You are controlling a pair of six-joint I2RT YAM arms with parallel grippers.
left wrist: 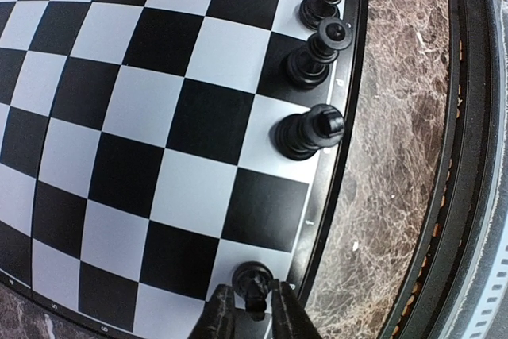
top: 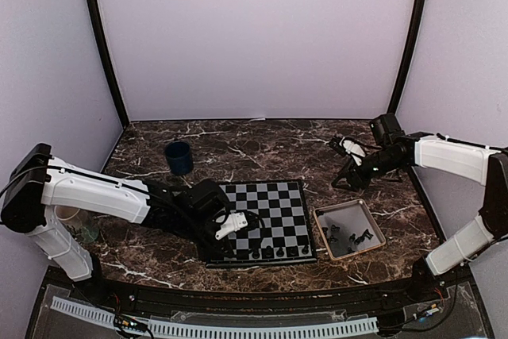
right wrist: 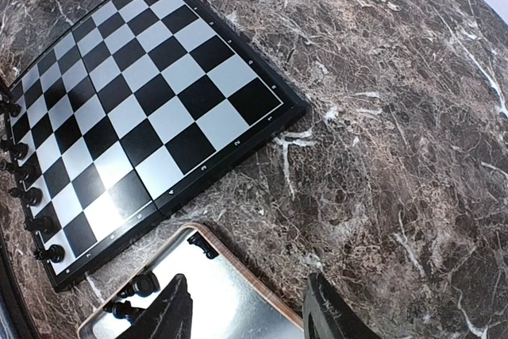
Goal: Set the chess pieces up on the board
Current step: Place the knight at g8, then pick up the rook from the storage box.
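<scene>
Chess pieces (top: 279,252): small dark figures stand upright in a row along the board's near edge; others lie loose in the tray.
Board (top: 270,204): black and pale grey squares, flat on the surface between the two arms, nearer the left one.
Released piece (left wrist: 252,279): upright on a pale square of the near edge row, towards the left corner; one bare black square separates it from the next piece (left wrist: 305,131).
Left end effector (left wrist: 252,311): low over the board's near left part, fingers opened on both sides of the released piece.
Right end effector (right wrist: 246,287): fingers spread wide with nothing between them, raised above the surface beyond the tray, well apart from the board.
Tray (top: 343,205): tan-rimmed, just beside the board's right edge with a gap between them.
Cup (top: 178,158): dark blue, upright, beyond the board's far left corner.
Surface (top: 270,144): dark brown marble pattern with pale veins.
</scene>
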